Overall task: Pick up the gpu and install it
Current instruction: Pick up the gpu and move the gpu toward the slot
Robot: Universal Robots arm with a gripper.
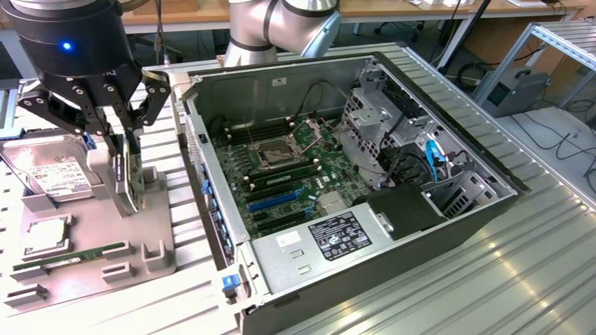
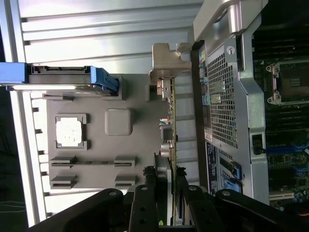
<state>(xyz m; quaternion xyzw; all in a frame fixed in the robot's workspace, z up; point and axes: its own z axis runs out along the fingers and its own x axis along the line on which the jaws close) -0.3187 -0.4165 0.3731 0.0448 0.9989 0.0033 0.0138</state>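
1. The gpu [image 1: 130,192] stands upright on its long edge over the grey tray [image 1: 93,216], just beside the open computer case [image 1: 279,80] on the exterior view's left
2. In the wrist view the card is edge-on, a thin strip with its silvery bracket [image 2: 166,63] at the far end from the fingers
3. The gripper [image 1: 124,157] comes straight down on the card's upper part, and its jaws are closed against the two flat faces with the card pinched between them
4. Whether the card's lower edge sits in the tray's slot or hangs just clear of it cannot be told
5. On the same tray, toward the exterior view's left, lie a hard drive [image 1: 51,174] with a white label, a square processor [image 1: 45,236] in its pocket, and a narrow green memory stick [image 1: 75,255] near the front edge
6. Inside the case the motherboard [image 1: 279,167] lies flat, with blue slots [image 1: 275,199] showing on its near side
7. Tray and case both rest on a ribbed metal table [image 1: 465,279]
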